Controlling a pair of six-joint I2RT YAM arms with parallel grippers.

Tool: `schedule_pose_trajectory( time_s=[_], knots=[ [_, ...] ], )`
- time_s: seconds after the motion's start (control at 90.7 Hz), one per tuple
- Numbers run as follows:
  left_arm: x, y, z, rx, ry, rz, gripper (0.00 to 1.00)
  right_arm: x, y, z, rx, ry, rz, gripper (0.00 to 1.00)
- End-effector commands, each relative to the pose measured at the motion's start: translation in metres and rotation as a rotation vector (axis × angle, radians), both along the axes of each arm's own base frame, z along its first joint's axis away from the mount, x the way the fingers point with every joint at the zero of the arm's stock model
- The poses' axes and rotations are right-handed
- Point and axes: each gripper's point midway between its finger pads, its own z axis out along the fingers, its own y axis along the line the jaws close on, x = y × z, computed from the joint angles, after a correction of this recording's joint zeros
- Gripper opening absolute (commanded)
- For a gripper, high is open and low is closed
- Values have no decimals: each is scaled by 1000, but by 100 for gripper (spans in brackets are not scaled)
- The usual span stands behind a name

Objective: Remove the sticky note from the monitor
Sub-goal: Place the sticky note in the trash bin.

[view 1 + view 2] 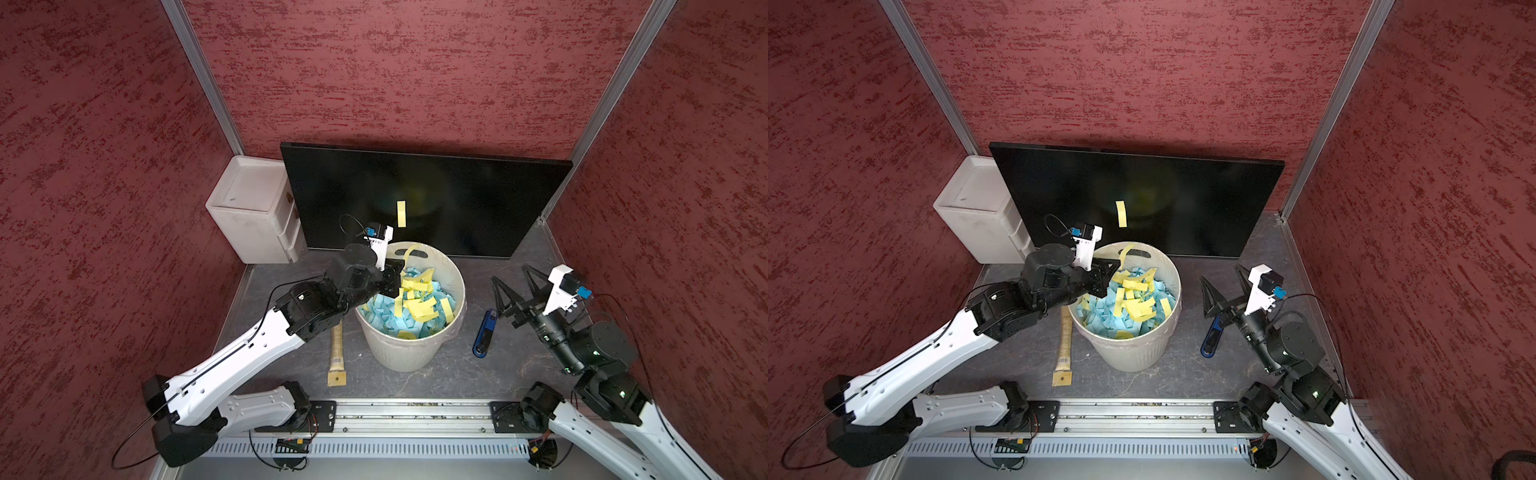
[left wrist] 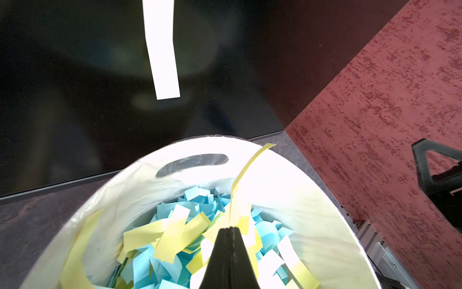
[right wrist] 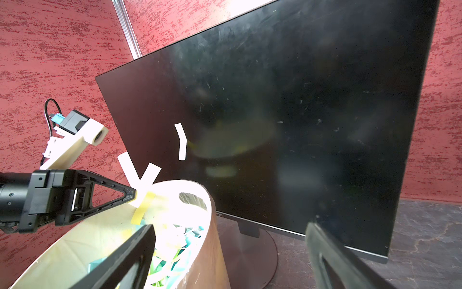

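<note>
**A:** Where is the monitor sitting?
**B:** I'm seeing it standing upright along the tabletop's back edge, black face forward.
**A:** And the sticky note?
**B:** It's hanging vertically on the screen's lower middle, a narrow yellow strip, kinking midway. A second yellow strip is curling upward, off the screen.

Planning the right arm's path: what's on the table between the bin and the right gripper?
A blue-and-black tool lies flat there, beside the bin and near the open right gripper, as shown in both top views.
</note>
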Motion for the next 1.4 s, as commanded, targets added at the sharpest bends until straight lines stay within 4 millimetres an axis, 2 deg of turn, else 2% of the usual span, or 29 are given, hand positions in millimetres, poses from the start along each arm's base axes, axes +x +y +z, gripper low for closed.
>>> schedule_pose_trajectory(
  time_s=[0.0,0.298,0.782,0.981,1.256,1.388],
  knots=[
    [6,4,3,48,-38,24,0,1,-3,-1,1,9,-18,98],
    [14,6,-9,116,-35,50,5,3,-2,-2,-5,9,-24,98],
    [16,12,-3,82,-50,67,31,6,1,0,-9,7,-21,98],
    [17,14,4,-44,-11,12,60,6,1,1,-12,3,-25,98],
    [30,29,19,-244,46,-21,86,6,-1,0,-15,3,-32,98],
    [36,31,27,-295,51,-27,96,5,-3,-1,-17,4,-37,98]
  ],
)
